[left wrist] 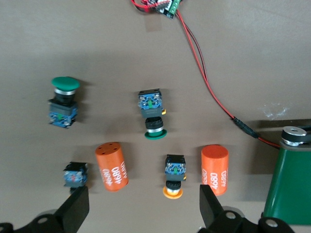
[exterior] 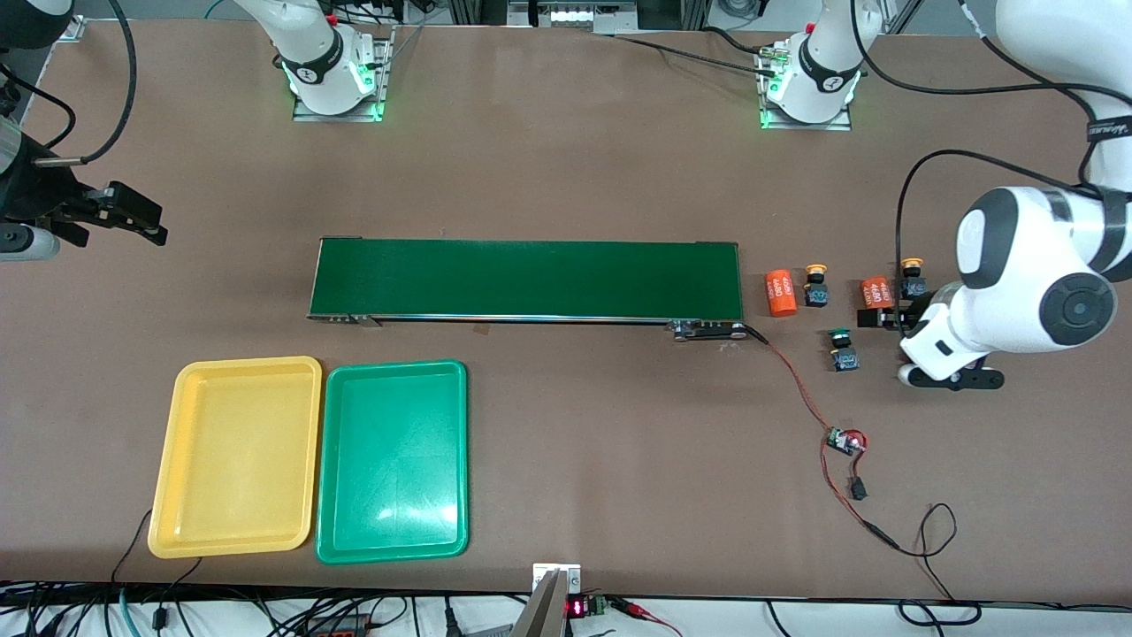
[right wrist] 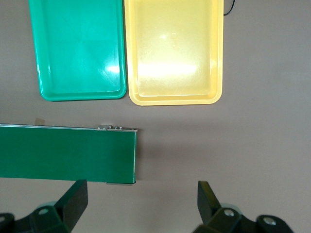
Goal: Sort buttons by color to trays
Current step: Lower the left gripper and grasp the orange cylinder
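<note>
My left gripper (left wrist: pixel 141 206) hangs spread wide over the buttons (left wrist: pixel 155 115), which lie with two orange cylinders (left wrist: pixel 112 166) just off the conveyor belt (exterior: pixel 526 279) at the left arm's end; I count four there, though one is half hidden. My right gripper (right wrist: pixel 142 201) waits, fingers apart, over the belt's other end. The yellow tray (exterior: pixel 237 456) and green tray (exterior: pixel 393 460) sit side by side, nearer the front camera than the belt.

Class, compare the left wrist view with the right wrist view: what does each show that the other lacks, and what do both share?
Only the left wrist view: four buttons, such as a green-capped button, and two orange cylinders. Only the right wrist view: the green tray beside the yellow tray. Both: brown table, one end of the conveyor belt, and that arm's own open tool.
</note>
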### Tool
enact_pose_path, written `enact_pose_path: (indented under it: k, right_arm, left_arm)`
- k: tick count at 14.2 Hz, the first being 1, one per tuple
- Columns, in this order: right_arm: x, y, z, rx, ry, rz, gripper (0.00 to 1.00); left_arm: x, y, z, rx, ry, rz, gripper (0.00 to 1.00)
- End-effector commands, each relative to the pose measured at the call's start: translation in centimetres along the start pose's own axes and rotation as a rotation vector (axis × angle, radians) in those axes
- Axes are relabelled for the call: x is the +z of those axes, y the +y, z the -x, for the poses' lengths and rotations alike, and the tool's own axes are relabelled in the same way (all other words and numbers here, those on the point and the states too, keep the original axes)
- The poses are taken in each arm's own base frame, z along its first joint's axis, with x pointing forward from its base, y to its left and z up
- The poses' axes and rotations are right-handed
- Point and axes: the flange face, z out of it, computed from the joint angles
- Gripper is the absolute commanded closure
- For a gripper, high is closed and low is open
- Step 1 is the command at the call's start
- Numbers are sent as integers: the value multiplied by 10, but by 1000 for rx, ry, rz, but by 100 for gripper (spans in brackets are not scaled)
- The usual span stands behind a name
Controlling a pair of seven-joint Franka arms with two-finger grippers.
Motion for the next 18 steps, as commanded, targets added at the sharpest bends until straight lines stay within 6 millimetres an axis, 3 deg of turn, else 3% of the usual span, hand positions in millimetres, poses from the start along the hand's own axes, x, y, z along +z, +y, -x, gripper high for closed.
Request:
enact_pose_path:
  k: [1,6,11,15,18]
  right_arm:
    - [-2,4,3,2,1,-11,0]
    - [-2,4,3,2,-1,-11,0]
    - [-1,4,3,2,-2,-11,0]
    - [-1,4,3,2,-2,-11,0]
    - [-1,4,3,2,-2,-11,0]
  left_arm:
    - [26,21,4,2,-16,71,0]
    - [76,52,-4,15,-66,138,0]
    - [125,87,30,24,-9,131,0]
    - [143,85,42,24,-31,120,0]
    - [146,84,44,24,-37,118,0]
